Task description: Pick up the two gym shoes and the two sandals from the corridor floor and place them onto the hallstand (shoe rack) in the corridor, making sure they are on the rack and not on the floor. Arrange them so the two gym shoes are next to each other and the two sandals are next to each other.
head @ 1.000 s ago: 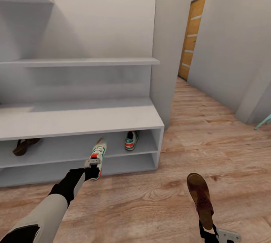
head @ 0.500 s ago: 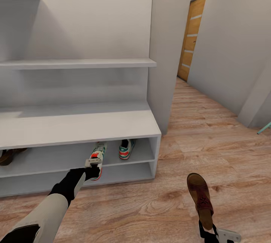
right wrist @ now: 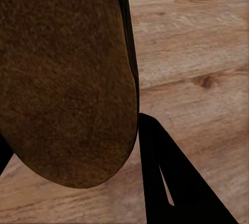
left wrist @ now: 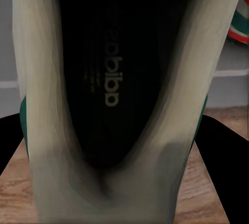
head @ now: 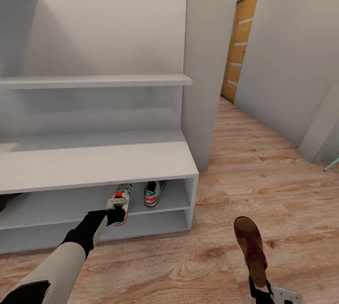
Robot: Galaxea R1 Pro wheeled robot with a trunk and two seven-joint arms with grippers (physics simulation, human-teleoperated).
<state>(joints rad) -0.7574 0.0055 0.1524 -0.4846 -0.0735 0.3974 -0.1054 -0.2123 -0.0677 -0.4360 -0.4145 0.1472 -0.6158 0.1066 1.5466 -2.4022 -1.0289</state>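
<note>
Pale grey shelving takes up the left half of the head view: the hallstand [head: 101, 163], a low bench with two long shelf slots beneath it, an upper shelf above and a back panel behind. One white gym shoe [head: 153, 193] with green stripes and a red-orange heel sits inside the upper slot, near its right end. Just to its left, the left gripper [head: 116, 208] is clamped on the second gym shoe [head: 120, 200], held at the front edge of that same slot with its toe pointing inward; whether it rests on the shelf cannot be told. A dark brown shape at the far left edge of the slot is too cut off to identify. Light wood-plank corridor floor [head: 263, 172] stretches to the right, toward an orange-brown door [head: 239, 45]. At the bottom right, the right gripper [head: 259, 284] grips a brown sandal [head: 251, 247] by one end, holding it above the floor, well apart from the rack.

From the left wrist view, the held gym shoe [left wrist: 111, 94] is seen from close up, looking into its dark opening with pale walls on either side. A sliver of the other gym shoe [left wrist: 239, 21] shows beyond it.

From the right wrist view, the sandal's [right wrist: 62, 78] brown sole is close to the camera, with one black finger [right wrist: 166, 177] beside it and floor planks [right wrist: 197, 42] behind.
</note>
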